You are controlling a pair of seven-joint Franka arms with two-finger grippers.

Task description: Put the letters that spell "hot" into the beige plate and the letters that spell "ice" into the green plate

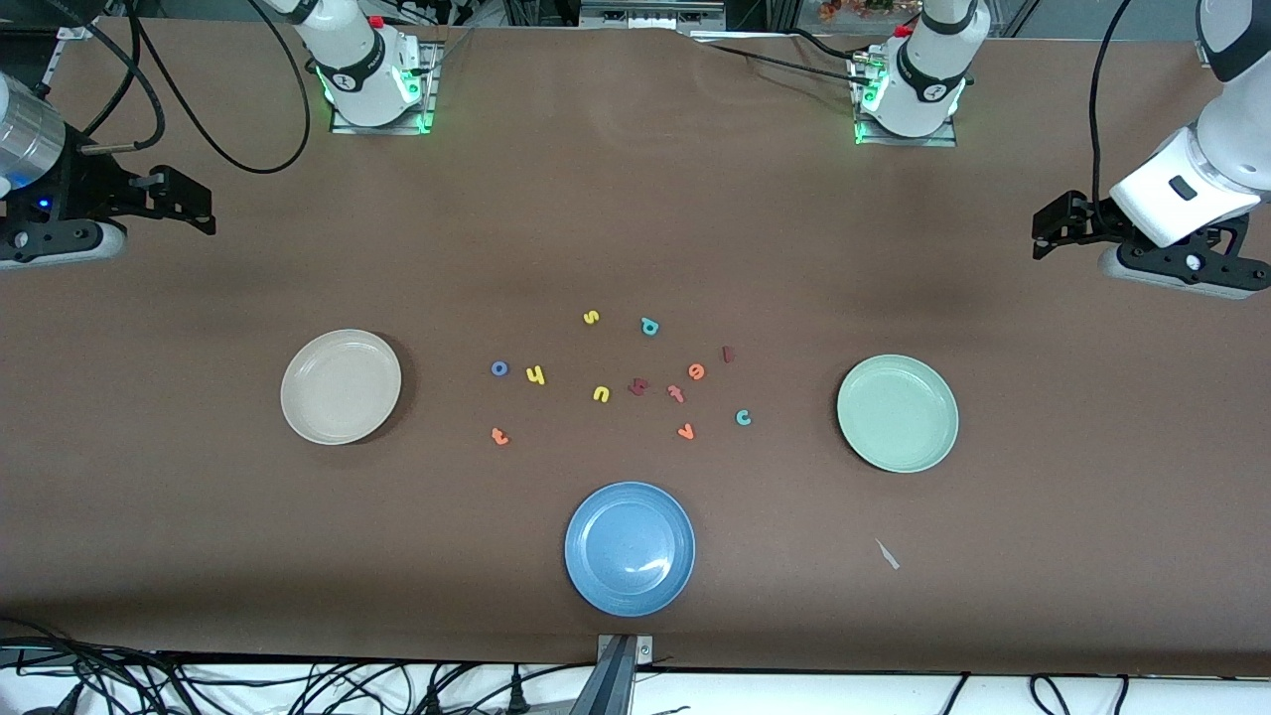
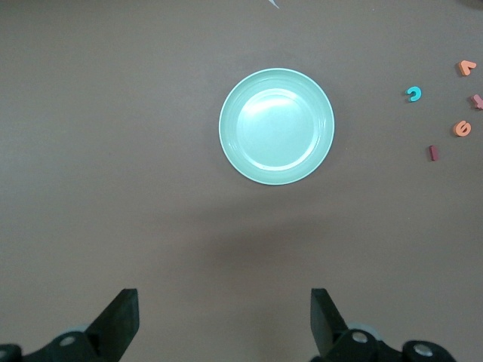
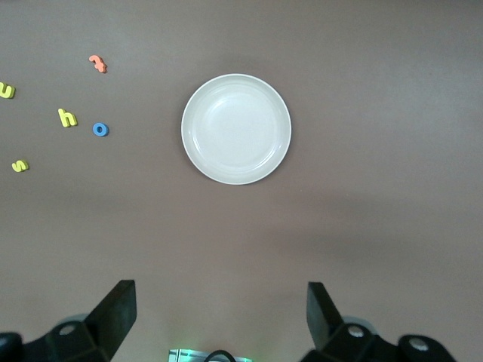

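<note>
The beige plate (image 1: 341,386) (image 3: 236,129) lies empty toward the right arm's end, and the green plate (image 1: 898,413) (image 2: 276,126) lies empty toward the left arm's end. Between them lie the blue o (image 1: 499,368) (image 3: 100,129), yellow h (image 1: 535,374) (image 3: 67,118), orange t (image 1: 499,435) (image 3: 97,63), dark red i (image 1: 727,354) (image 2: 433,153), orange e (image 1: 697,371) (image 2: 463,128) and teal c (image 1: 743,417) (image 2: 413,93). My left gripper (image 1: 1040,226) (image 2: 225,317) and right gripper (image 1: 204,207) (image 3: 221,313) hang open and empty over the table's two ends.
A blue plate (image 1: 630,548) sits nearest the front camera. Other letters lie among the task's own: yellow s (image 1: 591,318), teal a (image 1: 649,326), yellow u (image 1: 601,394), a dark red letter (image 1: 638,386), pinkish t (image 1: 676,393) and orange v (image 1: 685,431). A small pale scrap (image 1: 887,554) lies near the green plate.
</note>
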